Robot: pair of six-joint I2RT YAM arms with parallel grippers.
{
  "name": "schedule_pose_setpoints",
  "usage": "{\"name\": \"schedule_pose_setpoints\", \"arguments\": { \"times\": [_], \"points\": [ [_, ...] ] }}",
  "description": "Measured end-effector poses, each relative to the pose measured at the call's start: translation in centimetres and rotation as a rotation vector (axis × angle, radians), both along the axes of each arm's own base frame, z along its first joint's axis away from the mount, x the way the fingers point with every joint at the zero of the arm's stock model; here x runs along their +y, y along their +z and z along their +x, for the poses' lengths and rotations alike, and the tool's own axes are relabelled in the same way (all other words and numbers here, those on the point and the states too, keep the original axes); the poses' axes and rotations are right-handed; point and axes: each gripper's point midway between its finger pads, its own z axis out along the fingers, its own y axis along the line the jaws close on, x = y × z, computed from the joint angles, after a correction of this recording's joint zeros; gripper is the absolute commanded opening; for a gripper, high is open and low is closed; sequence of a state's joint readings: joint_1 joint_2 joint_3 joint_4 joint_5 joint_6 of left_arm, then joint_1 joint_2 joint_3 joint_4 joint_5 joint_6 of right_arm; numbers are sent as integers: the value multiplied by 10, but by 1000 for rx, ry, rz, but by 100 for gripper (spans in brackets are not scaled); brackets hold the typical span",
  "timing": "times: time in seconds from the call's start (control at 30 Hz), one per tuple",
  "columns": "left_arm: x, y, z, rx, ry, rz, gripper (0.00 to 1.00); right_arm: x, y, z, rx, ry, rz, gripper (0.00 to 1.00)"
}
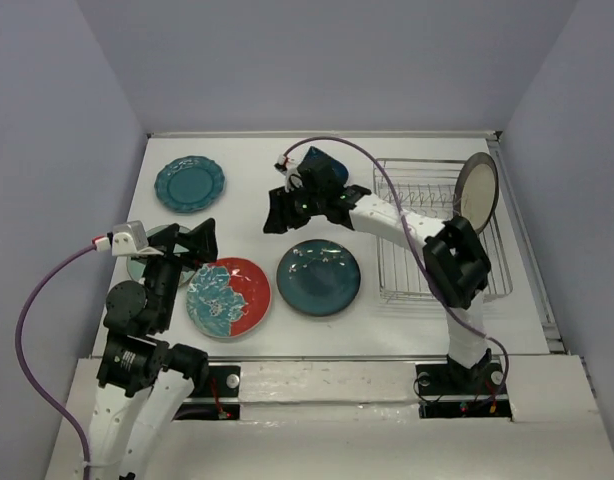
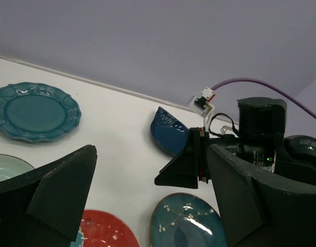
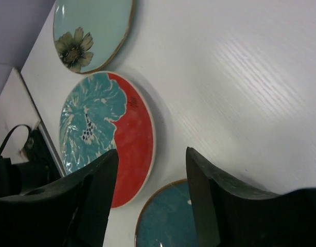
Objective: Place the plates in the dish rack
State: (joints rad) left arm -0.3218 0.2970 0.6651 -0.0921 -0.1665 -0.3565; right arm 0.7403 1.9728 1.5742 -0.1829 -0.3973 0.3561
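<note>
Right, the right gripper (image 3: 150,154) has its fingers spread wide and empty, hovering over bare table (image 1: 407,330) beside the red-and-light-blue plate (image 1: 228,297) and the glossy dark teal plate (image 1: 318,277). The dark blue leaf-shaped plate (image 2: 171,131) lies just behind it. The left gripper (image 1: 185,245) is parted too, holding nothing, above the pale mint plate (image 3: 93,31). The scalloped teal plate (image 1: 190,183) sits far left. The cream plate (image 1: 478,190) stands on edge in the dish rack (image 1: 432,185), at its far right corner.
</note>
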Motion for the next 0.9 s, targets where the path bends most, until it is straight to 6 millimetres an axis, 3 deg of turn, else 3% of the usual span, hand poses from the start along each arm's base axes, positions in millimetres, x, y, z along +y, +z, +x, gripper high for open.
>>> {"name": "schedule_pose_setpoints", "arguments": {
  "times": [0.07,0.2,0.6,0.77,0.9],
  "points": [
    [1,-2,2,10,7,4,99,24,-5,-8,25,107,0,66],
    [2,-5,5,22,13,9,99,52,-24,-14,47,227,-9,66],
    [0,-6,7,28,1,14,99,63,-107,-38,239,315,-101,65],
    [0,-6,7,28,0,14,99,77,-109,-54,288,384,-59,60],
    [-1,-6,6,28,-4,14,99,85,-112,-69,337,432,-32,51]
  ]
}}
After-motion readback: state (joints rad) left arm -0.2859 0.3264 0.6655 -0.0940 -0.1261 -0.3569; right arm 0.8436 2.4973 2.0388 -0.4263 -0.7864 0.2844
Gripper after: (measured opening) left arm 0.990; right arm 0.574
